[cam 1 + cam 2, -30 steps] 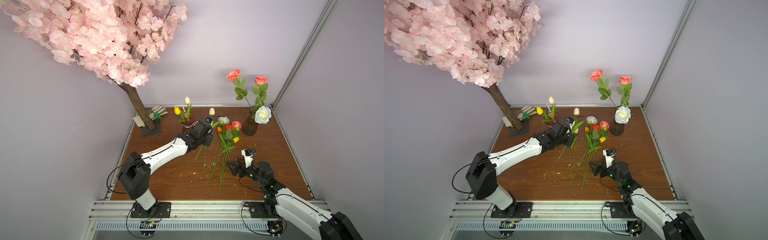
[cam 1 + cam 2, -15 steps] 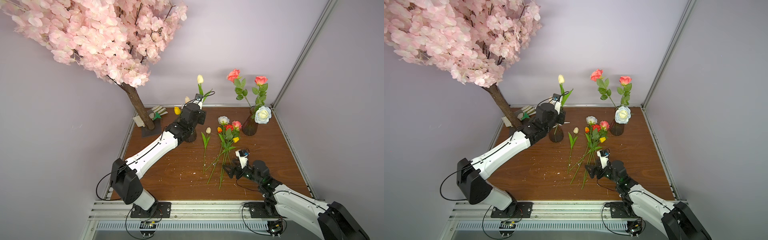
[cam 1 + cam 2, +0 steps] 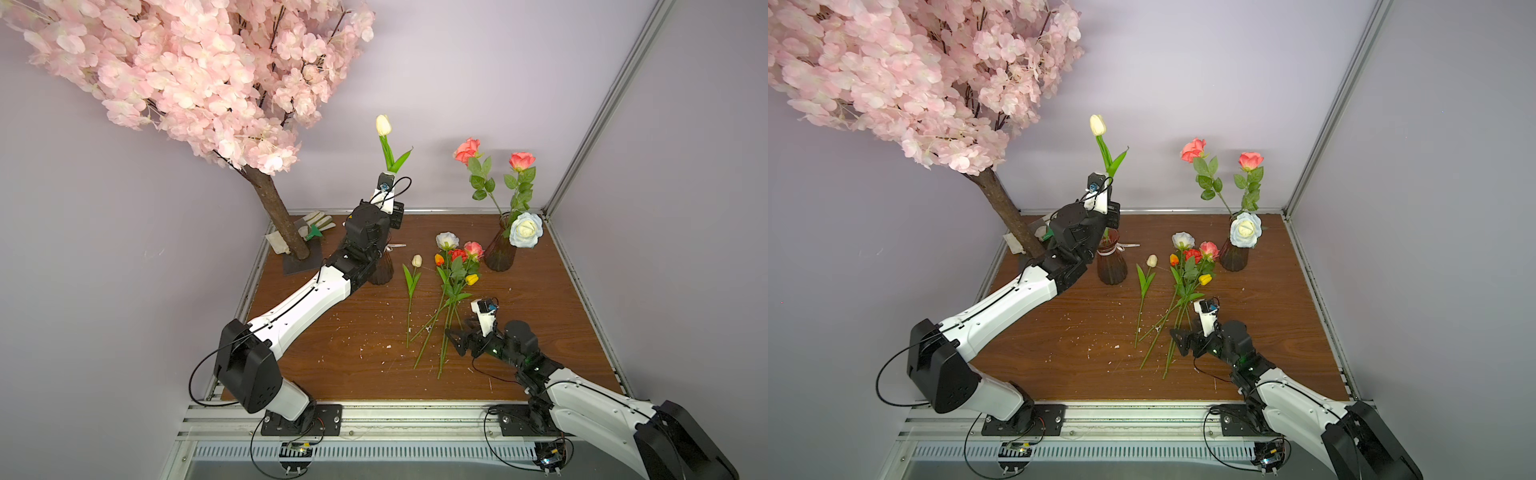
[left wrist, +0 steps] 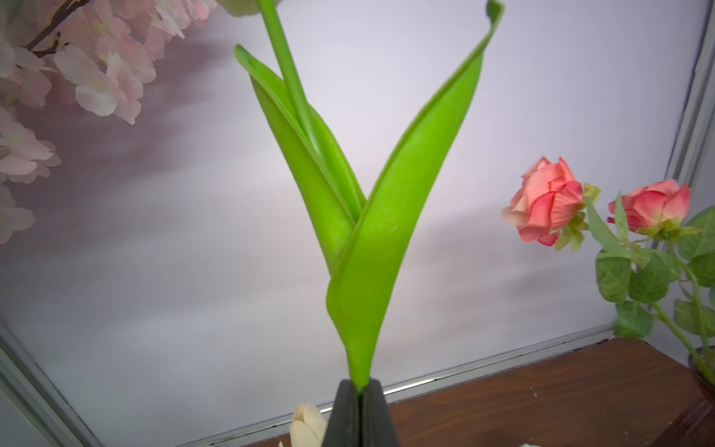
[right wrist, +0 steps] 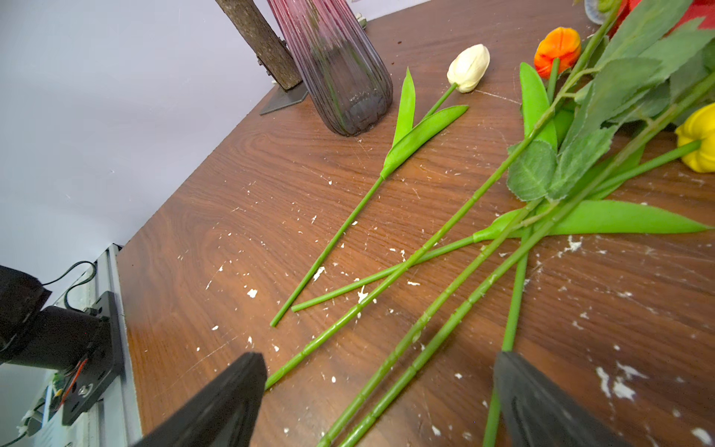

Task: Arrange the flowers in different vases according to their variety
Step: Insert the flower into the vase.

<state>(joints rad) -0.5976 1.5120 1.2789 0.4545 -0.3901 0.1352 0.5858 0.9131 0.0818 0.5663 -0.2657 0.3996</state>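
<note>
My left gripper [image 4: 361,391] is shut on the stem of a cream tulip [image 3: 383,124], just under its green leaves [image 4: 379,232]. It holds the tulip upright above the ribboned vase [image 3: 1112,266], which the arm half hides in a top view [image 3: 381,272]. The other vase [image 3: 498,253] holds two coral-pink roses and a white rose [image 3: 525,230]. On the table lie a cream tulip [image 5: 468,67] and a bundle of roses and tulips [image 3: 457,266]. My right gripper [image 5: 377,367] is open, low over the bundle's stem ends, with two rose stems [image 5: 425,325] between its fingers.
The pink blossom tree's trunk [image 3: 274,208] stands on a dark base at the back left, with gloves [image 3: 316,222] beside it. Walls and a metal frame [image 3: 582,124] close in the back and right. White flecks dot the wooden table [image 3: 540,299].
My left arm has lifted the cream tulip from beside the bundle and swung it back and left, up over the ribboned vase. My right gripper has shifted slightly left toward the stem ends, still open.
</note>
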